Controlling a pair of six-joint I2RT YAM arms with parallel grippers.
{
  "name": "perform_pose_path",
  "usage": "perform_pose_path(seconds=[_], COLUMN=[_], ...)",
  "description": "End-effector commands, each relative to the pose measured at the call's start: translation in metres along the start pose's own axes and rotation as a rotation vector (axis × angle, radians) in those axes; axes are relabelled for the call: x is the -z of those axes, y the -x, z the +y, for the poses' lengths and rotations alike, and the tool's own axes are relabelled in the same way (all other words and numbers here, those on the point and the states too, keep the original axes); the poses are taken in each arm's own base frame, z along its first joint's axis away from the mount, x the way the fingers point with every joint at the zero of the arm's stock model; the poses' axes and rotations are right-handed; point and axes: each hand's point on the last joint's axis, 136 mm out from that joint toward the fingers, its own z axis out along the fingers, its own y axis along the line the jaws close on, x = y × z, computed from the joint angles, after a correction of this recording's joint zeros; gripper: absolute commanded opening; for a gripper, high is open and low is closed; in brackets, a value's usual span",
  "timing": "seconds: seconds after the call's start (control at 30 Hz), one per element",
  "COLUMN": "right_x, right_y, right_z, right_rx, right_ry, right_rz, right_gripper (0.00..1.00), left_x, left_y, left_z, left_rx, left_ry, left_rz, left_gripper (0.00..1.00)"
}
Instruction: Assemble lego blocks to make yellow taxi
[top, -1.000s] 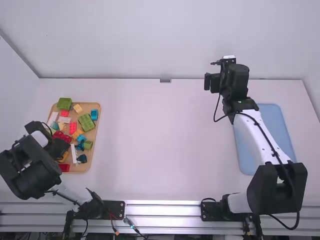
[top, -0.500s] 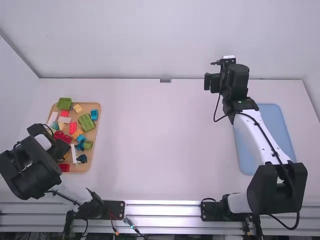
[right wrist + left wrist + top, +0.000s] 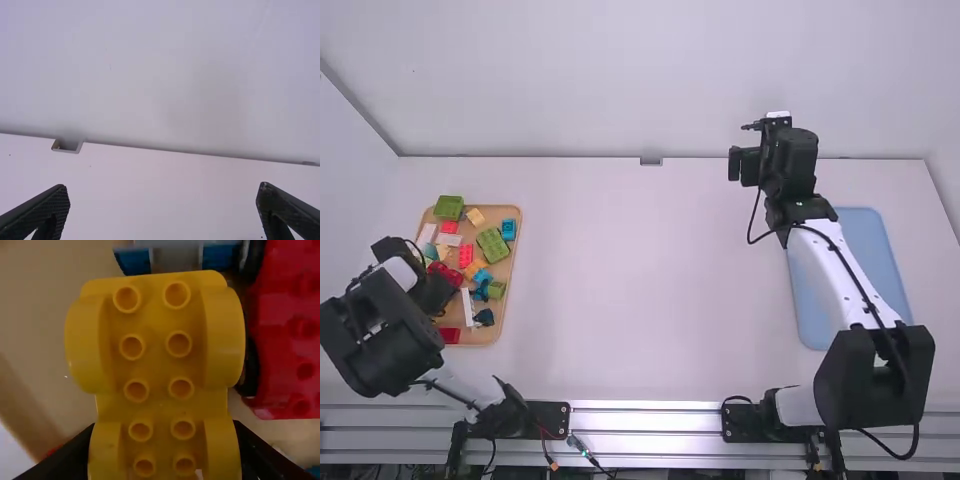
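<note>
At frame left, the left gripper pinches one yellow block above one tray with three green blocks; upper right, the right gripper gapes wide.

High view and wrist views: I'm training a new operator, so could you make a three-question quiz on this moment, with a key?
1. True or false: the right gripper is open.

2. Which piece sits between the fingers of the left gripper?
A) a red block
B) a yellow block
C) a green block

3. Fill in the blank: in the high view, the tray with the loose blocks lies on the ____ arm's side of the table.

Key: 1 true; 2 B; 3 left
</note>
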Motion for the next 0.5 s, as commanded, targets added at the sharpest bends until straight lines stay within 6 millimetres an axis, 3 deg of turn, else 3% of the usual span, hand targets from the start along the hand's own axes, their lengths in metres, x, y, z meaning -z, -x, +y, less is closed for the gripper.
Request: perform_pose_path(seconds=[0.0,0.23,0.33,0.47], right_x=[0.0,0.0,0.0,0.0], right_y=[0.015,0.015,0.014,0.013], right_z=[0.0,0.0,0.0,0.001], right_rx=[-0.004,-0.004,-0.004,-0.004], right_ry=[-0.003,-0.003,-0.003,-0.001], right_rz=[-0.027,-0.027,-0.024,-0.019], right_gripper=[0.99,0.99,0.99,0.99], left_x=[0.016,0.072,0.104,0.149], left_y=[0.015,0.014,-0.001,-0.065], left_z=[-0.005,-0.073,-0.114,-0.19], left_rx=[-0.004,-0.253,-0.453,-0.924], left_ry=[0.06,-0.029,-0.107,-0.374], left_rz=[-0.057,-0.162,-0.241,-0.283], left_gripper=[0.36,0.34,0.33,0.36])
